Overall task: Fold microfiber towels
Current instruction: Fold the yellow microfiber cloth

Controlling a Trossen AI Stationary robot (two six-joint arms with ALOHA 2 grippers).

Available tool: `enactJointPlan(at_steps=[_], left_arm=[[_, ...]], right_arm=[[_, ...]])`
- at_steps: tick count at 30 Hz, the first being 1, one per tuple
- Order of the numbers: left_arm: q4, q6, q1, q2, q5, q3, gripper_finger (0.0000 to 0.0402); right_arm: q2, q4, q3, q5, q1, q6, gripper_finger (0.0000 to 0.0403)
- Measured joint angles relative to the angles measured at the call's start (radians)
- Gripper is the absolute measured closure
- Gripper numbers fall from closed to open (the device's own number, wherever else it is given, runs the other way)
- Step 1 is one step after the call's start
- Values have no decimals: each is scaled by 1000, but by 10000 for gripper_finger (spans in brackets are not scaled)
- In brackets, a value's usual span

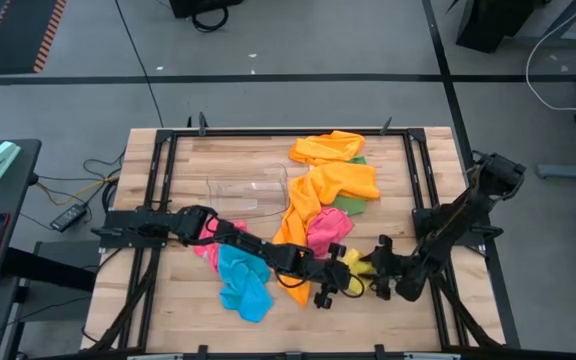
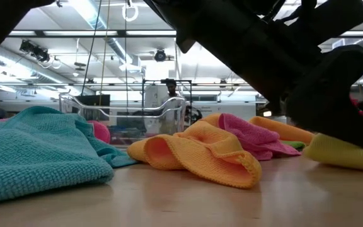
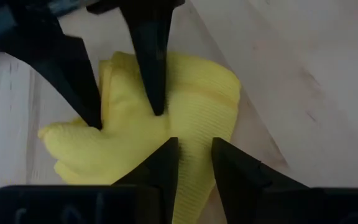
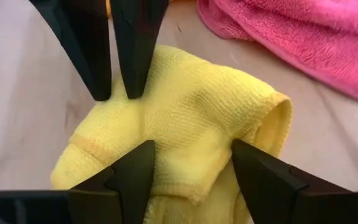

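Two black jointed arms are seen, each ended by a gripper (image 1: 325,287) (image 1: 377,268) of two flat, tapered, matte black fingers (image 4: 138,177).
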Motion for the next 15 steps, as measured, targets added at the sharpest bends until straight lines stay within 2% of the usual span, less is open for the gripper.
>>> enactJointPlan(at_steps=[2,7,15], left_arm=[[1,0,-4,0,0,0,297],[42,7,-6,0,0,0,303],[48,6,-7,0,1,0,302]], right_arm=[[15,68,-40,22,18,22,179],[75,78,-48,66,39,46,179],[79,44,-16,49,38,10,179]])
